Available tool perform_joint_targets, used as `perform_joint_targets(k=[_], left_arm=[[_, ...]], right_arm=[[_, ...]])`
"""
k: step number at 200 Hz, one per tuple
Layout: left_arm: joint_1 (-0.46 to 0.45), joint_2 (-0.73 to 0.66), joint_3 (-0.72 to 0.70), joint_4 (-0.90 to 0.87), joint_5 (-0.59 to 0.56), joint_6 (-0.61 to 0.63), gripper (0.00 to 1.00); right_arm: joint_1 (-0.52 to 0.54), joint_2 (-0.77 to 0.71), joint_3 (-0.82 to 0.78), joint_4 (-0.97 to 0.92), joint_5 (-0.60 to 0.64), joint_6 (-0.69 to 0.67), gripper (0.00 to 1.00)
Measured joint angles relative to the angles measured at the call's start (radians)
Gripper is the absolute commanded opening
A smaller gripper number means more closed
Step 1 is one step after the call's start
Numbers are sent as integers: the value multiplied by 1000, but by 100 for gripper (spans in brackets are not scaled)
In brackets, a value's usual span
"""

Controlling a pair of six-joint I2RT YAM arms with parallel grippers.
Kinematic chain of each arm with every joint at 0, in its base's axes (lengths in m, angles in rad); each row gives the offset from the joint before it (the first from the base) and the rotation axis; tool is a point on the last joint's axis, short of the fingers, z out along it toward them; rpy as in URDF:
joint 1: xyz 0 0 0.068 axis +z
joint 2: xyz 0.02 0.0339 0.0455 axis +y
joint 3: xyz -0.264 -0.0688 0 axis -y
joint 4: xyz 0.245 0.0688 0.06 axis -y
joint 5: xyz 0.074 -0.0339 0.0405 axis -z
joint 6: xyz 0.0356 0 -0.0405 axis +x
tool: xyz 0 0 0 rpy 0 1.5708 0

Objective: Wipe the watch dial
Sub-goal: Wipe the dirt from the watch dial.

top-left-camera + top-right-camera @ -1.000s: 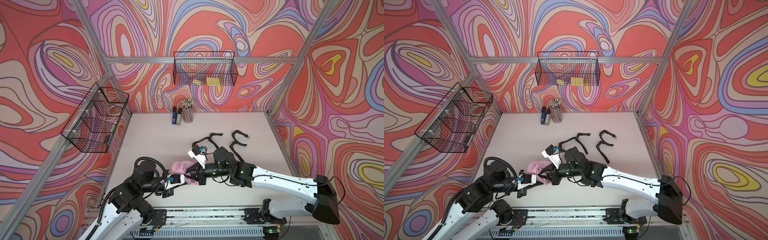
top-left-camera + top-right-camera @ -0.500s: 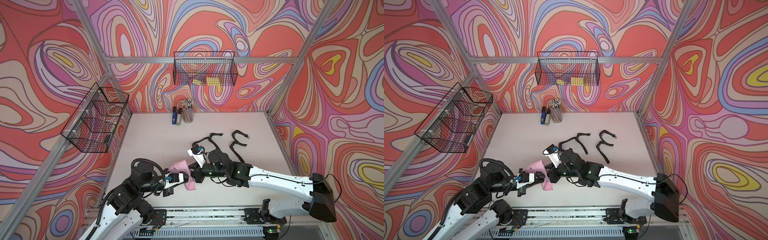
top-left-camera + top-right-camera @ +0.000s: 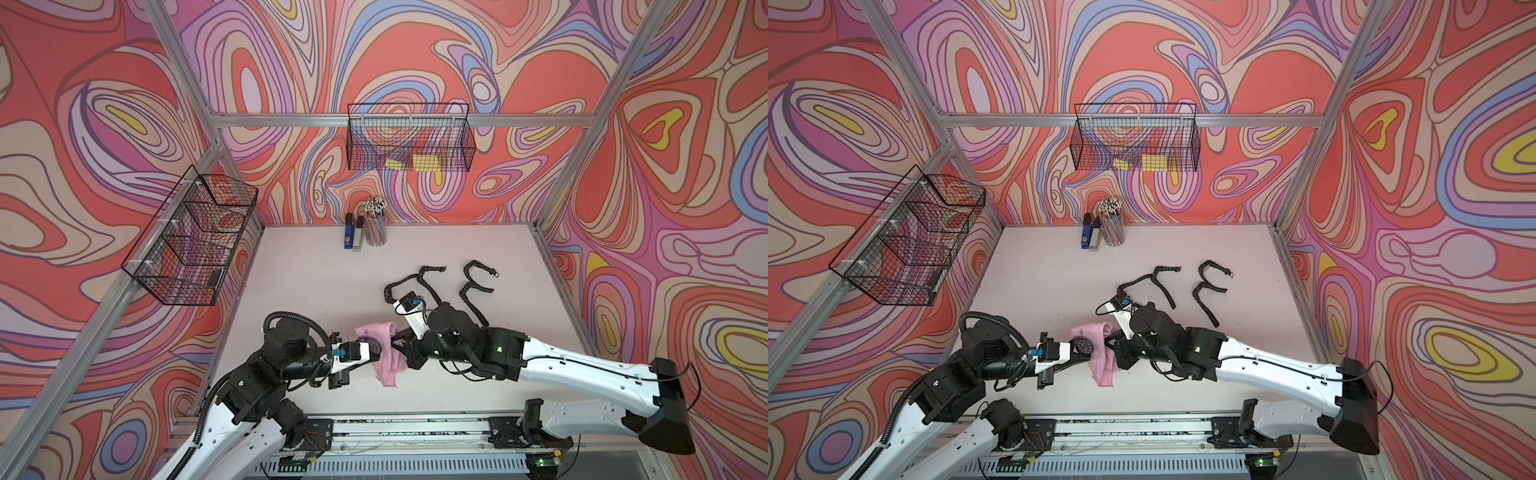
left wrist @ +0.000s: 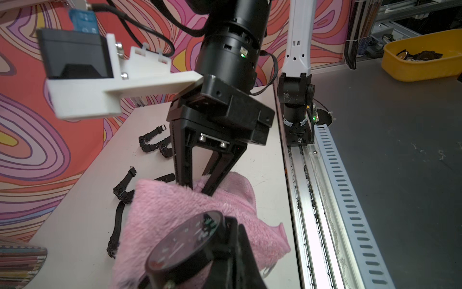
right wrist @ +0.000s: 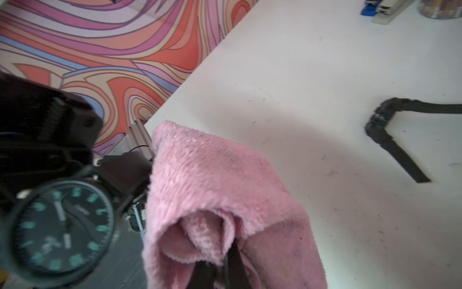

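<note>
Your left jaws are clamped tight on the watch [image 3: 1082, 346], held above the table [image 3: 1038, 282] near its front edge; your right jaws pinch the pink cloth [image 3: 1102, 361], which hangs just beside the uncovered dial [image 5: 62, 230], between the two arms.

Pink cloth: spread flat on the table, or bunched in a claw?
Bunched, not spread. The right claw pinches the pink cloth by gathered folds; the rest droops beside the watch dial.
</note>
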Motion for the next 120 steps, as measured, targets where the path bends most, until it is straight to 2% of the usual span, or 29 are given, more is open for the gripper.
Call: perform_joint_targets(k=[26, 73, 120], left_arm=[[3, -4, 5, -6, 0, 2, 0], [3, -2, 5, -23, 6, 5, 0], [4, 41, 5, -47, 26, 13, 0]], right_arm=[[-14, 8, 39, -81, 65, -14, 0], [-15, 86, 26, -73, 43, -29, 0], [-15, -46, 58, -84, 27, -86, 0]])
